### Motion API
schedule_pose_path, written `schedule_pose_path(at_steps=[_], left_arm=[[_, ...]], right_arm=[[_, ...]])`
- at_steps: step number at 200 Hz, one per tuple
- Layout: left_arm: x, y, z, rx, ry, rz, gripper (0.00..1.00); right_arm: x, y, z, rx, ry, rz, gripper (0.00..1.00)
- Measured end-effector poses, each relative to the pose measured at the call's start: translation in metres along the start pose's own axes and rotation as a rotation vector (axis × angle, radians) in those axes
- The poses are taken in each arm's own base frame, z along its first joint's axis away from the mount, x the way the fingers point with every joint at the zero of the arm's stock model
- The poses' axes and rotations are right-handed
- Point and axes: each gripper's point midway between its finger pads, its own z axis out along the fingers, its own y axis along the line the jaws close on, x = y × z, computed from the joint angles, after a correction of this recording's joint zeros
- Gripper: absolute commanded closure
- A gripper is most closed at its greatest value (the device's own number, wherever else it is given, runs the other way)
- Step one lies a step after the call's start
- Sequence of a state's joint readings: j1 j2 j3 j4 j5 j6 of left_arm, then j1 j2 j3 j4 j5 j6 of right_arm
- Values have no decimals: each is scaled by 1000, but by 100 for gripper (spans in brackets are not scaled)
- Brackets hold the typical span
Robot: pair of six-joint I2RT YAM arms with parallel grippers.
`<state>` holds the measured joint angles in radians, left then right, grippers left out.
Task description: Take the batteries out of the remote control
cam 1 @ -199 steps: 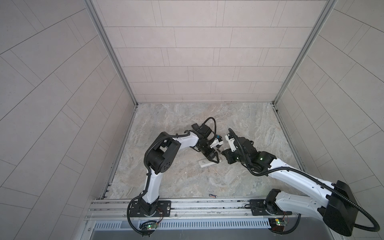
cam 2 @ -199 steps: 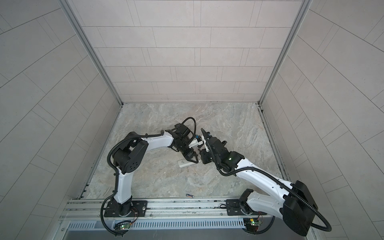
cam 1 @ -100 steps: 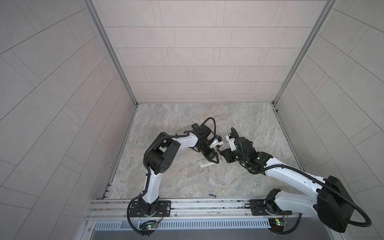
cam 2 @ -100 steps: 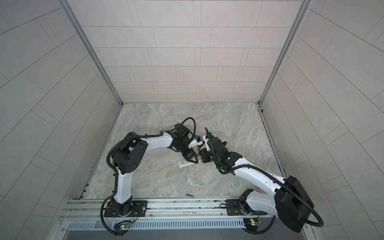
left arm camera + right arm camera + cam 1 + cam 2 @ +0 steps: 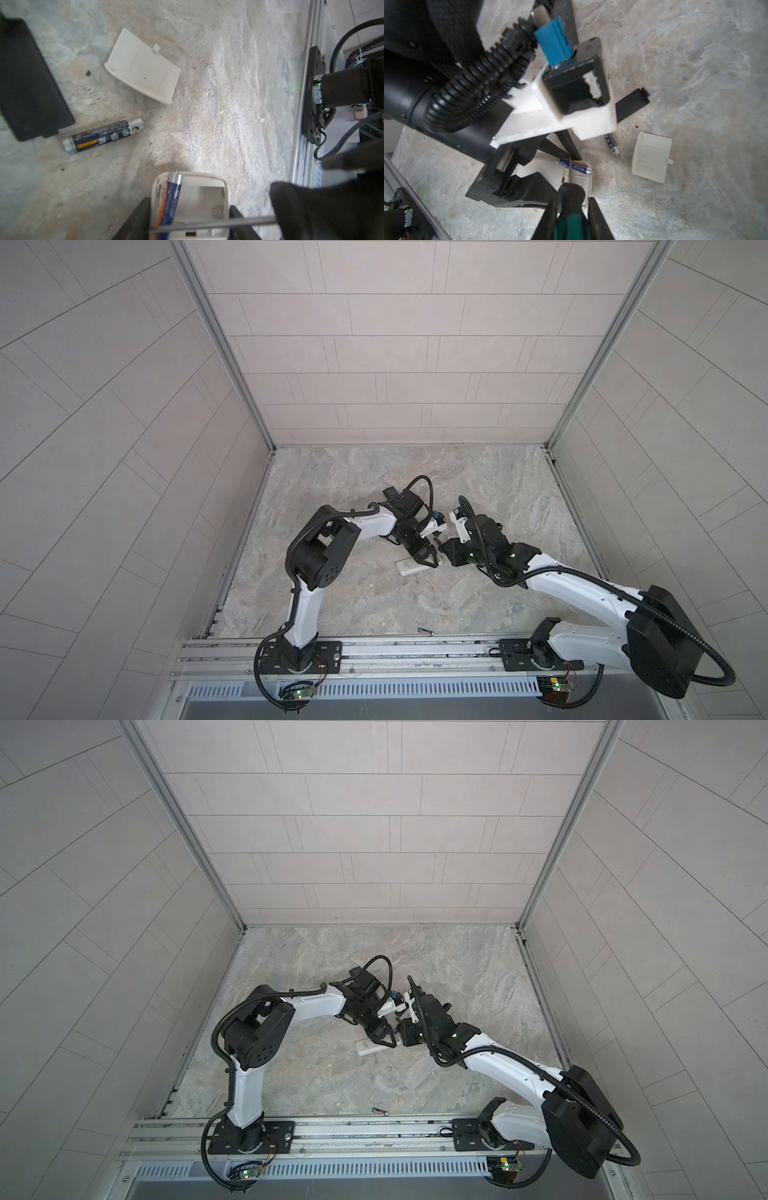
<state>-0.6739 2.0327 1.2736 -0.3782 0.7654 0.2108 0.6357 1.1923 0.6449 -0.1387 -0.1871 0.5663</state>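
The white remote control (image 5: 188, 209) lies back-up on the marbled tabletop (image 5: 228, 104) with its battery bay uncovered. The left gripper (image 5: 188, 205) is clamped on it, one dark finger pressed against each long side of the casing. One slot of the bay holds the blue battery (image 5: 171, 203), a slim cylinder with an orange stripe down its length and a small metal nub at the end nearest the remote's rounded edge. It sits tilted, with that end raised above the slot. The slot beside it is bare, and its coil spring shows. The right gripper (image 5: 571, 204) is closed tight on the green and black handle of the screwdriver (image 5: 571, 195). The thin steel shaft crosses the open bay and reaches the blue battery. Just beyond the remote's rounded end the loose battery (image 5: 104, 135) lies flat on the tabletop. It is dark, with fine pale print, an orange band and silvery ends. Farther from the remote on the same side rests the white cover plate (image 5: 143, 66), inner face up, with a small latch tab on one edge. The black flat plate (image 5: 27, 83) lies next to the loose battery, almost touching it. In both top views a third battery (image 5: 425, 630), tiny and dark with a reddish tip, lies well apart from the remote, close to the front rail.
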Motion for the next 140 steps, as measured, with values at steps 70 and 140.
schedule_pose_path(at_steps=[70, 140], left_arm=[[1, 4, -2, -36, 2, 14, 60], [3, 8, -6, -77, 12, 38, 60]], right_arm=[[-10, -15, -13, 49, -33, 2, 100], [-15, -7, -12, 0, -34, 16, 100]])
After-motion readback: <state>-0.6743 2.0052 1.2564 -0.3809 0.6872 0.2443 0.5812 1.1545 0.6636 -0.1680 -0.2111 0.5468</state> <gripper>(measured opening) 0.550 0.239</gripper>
